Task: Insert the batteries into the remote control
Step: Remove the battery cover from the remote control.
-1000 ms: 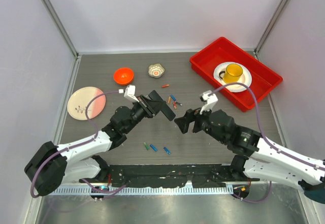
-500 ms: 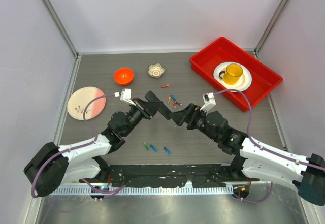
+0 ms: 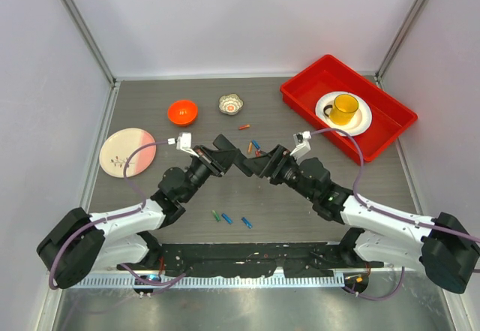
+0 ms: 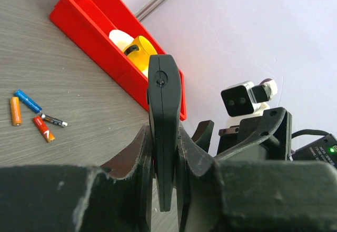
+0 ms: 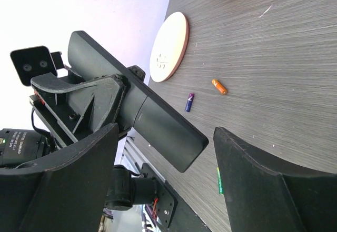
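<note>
Remote control (image 3: 234, 156) is held up off the table (image 3: 315, 124) at mid-workspace, clamped by its broad faces in the left gripper (image 4: 162, 161). Right gripper (image 5: 166, 134) has its jaws spread wide around the remote's free end, with a gap showing on both sides. Batteries (image 3: 255, 148) lie loose on the table, with a cluster just beyond the remote and three more nearer the arm bases.

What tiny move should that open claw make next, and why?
Probably ease the right claw forward a touch and close it on the free end of the black remote. The left claw already clamps its other end, holding it off the table, and the right fingers stand open on either side of the tip.
</note>
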`<state>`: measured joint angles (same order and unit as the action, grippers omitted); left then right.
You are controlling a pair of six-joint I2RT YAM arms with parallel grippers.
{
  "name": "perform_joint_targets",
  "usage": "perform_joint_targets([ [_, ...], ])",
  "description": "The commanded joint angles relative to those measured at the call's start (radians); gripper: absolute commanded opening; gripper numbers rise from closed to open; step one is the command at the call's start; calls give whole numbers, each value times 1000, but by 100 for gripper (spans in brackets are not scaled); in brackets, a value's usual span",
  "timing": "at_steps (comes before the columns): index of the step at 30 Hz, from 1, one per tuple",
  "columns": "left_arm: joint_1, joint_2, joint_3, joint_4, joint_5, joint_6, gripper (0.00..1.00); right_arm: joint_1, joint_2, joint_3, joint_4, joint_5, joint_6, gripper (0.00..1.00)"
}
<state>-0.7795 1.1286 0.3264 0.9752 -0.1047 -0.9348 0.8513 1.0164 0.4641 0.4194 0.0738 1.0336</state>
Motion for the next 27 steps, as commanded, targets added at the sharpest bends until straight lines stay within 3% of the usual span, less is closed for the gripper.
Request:
perform_joint_targets([
  [1,0,-6,0,80,-7,7,0,-9,25,22,91,-20,17,78],
  [8,-1,-4,-1,80,-3,8,0,-11,73,50,71,-43,16,70],
  [27,-3,7,0,82,3,8,0,-15,102,57,114,-55,17,65],
])
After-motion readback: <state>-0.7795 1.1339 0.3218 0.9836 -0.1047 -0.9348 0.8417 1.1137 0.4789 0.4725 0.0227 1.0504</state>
